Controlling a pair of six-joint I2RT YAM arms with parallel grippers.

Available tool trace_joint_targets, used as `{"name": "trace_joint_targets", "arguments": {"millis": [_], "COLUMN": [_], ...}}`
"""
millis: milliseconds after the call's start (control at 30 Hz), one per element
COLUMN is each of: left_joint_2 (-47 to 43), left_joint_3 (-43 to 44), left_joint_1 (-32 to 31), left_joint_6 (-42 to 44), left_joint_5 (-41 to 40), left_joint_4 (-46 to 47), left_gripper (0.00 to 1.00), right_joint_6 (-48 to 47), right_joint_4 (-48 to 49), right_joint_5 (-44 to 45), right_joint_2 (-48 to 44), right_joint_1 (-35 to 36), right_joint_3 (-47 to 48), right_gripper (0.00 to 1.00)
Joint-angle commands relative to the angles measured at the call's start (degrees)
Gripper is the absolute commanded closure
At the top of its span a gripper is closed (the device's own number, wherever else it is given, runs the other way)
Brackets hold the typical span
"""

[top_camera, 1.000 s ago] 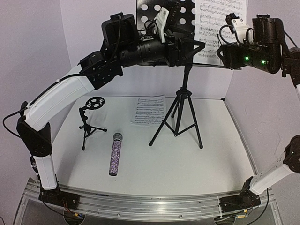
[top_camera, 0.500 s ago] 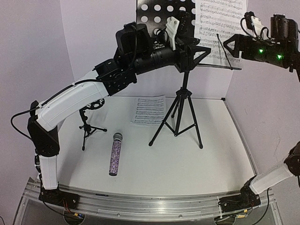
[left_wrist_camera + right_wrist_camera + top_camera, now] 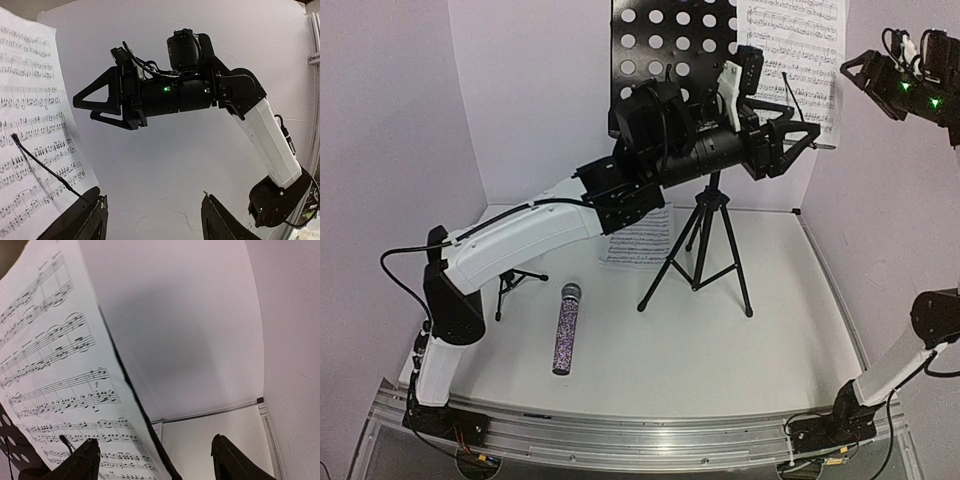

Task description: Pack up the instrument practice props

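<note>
The tall black perforated music stand (image 3: 670, 40) stands on its tripod at the back, with a white sheet-music page (image 3: 790, 60) on its right side. A second page (image 3: 638, 240) lies on the table, partly behind my left arm. The glittery purple microphone (image 3: 565, 328) lies near the front left. The small black mic stand (image 3: 510, 285) is mostly hidden by the arm. My left gripper (image 3: 802, 138) is open and empty in front of the stand's lower right edge. My right gripper (image 3: 855, 70) hangs open at the upper right, apart from the page (image 3: 55, 365).
The enclosure's pale walls close in behind and on both sides. The stand's tripod legs (image 3: 695, 265) spread over the middle of the table. A thin wire page retainer (image 3: 45, 170) crosses the sheet (image 3: 30, 125). In the left wrist view the right gripper (image 3: 95, 105) is straight ahead.
My left arm has swung right across the front of the music stand, now covering the mic stand. My right gripper has drawn back up and to the right, away from the page.
</note>
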Motion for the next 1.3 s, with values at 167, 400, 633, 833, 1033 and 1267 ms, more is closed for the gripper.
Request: {"name": "trace_joint_targets", "arguments": {"millis": [167, 400, 633, 833, 1033, 1267], "left_joint_2": [8.7, 11.1, 9.3, 11.8, 13.5, 17.5], "left_joint_3": [8.9, 10.7, 8.6, 9.7, 11.4, 13.8], "left_joint_1": [0.4, 0.4, 0.5, 0.9, 1.3, 2.2], "left_joint_6": [-10.3, -9.9, -8.5, -11.9, -11.8, -7.8], "left_joint_5": [-7.6, -8.7, -6.9, -10.2, -10.3, -7.7], "left_joint_4": [12.2, 15.1, 15.0, 14.0, 15.3, 21.2], "left_gripper": [0.31, 0.34, 0.33, 0.34, 0.34, 0.32], "right_joint_6": [4.5, 1.7, -3.4, -2.4, -2.3, -2.2], "right_joint_4": [7.3, 10.3, 10.3, 10.6, 10.5, 10.6], "right_joint_5": [-22.6, -29.1, -29.2, -30.9, -33.0, -33.5], "right_joint_2": [1.2, -1.4, -11.5, -8.1, -5.0, -5.3], "right_joint_1": [-7.7, -8.1, -8.1, -8.1, -8.1, -8.1], "right_joint_3": [-3.4, -10.7, -24.8, -20.8, -19.2, -19.4], "right_gripper": [0.26, 0.25, 0.21, 0.26, 0.29, 0.31]}}
